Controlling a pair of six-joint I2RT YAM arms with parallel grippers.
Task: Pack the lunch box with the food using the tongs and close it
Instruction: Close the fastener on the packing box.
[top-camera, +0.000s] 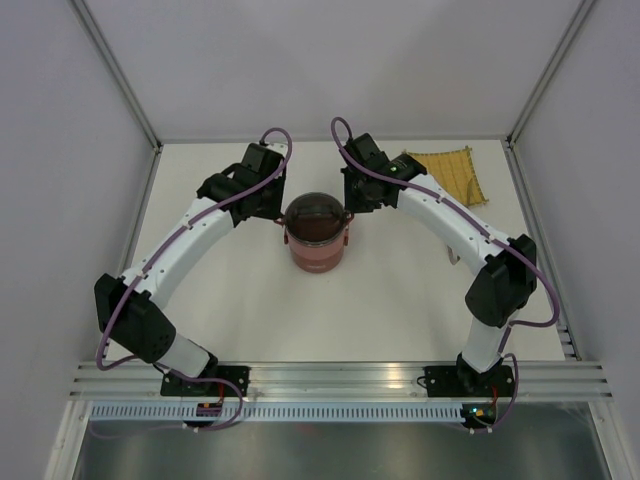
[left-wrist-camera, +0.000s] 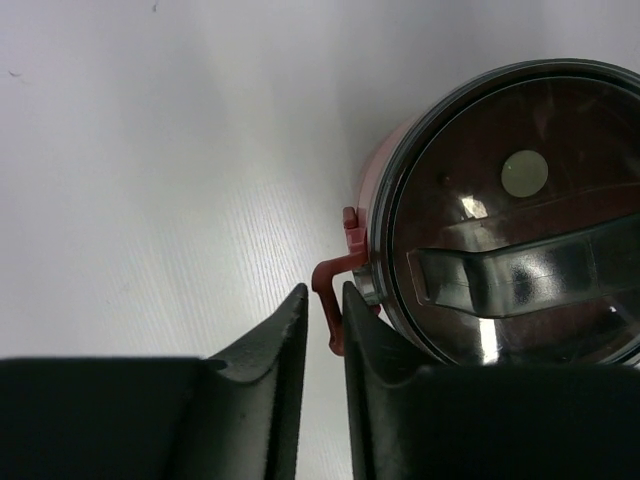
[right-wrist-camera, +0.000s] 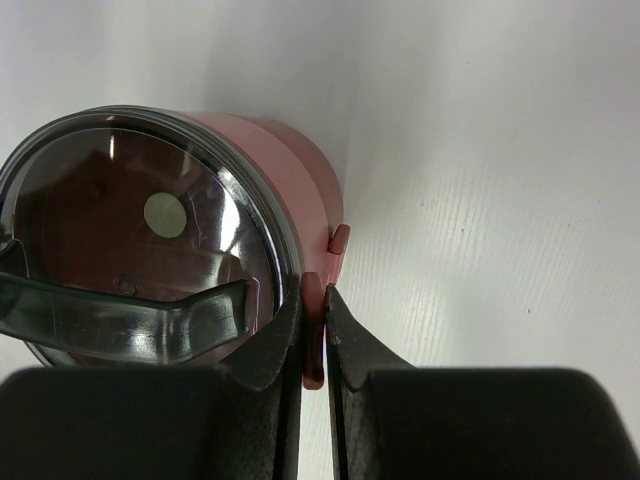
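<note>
Round pink stacked lunch box (top-camera: 318, 240) with glossy lid, pale centre knob and grey folded handle stands closed on the white table (top-camera: 400, 300). Left gripper (top-camera: 278, 212) is at the box's left side; its jaws are a narrow gap apart with the left red clasp (left-wrist-camera: 335, 268) between the tips, can't tell if pinched. Right gripper (top-camera: 352, 205) is at the box's right side, jaws nearly closed and clamped on the right red clasp (right-wrist-camera: 312, 350). Yellow woven mat (top-camera: 448, 175) lies behind-right of the box, well apart.
</note>
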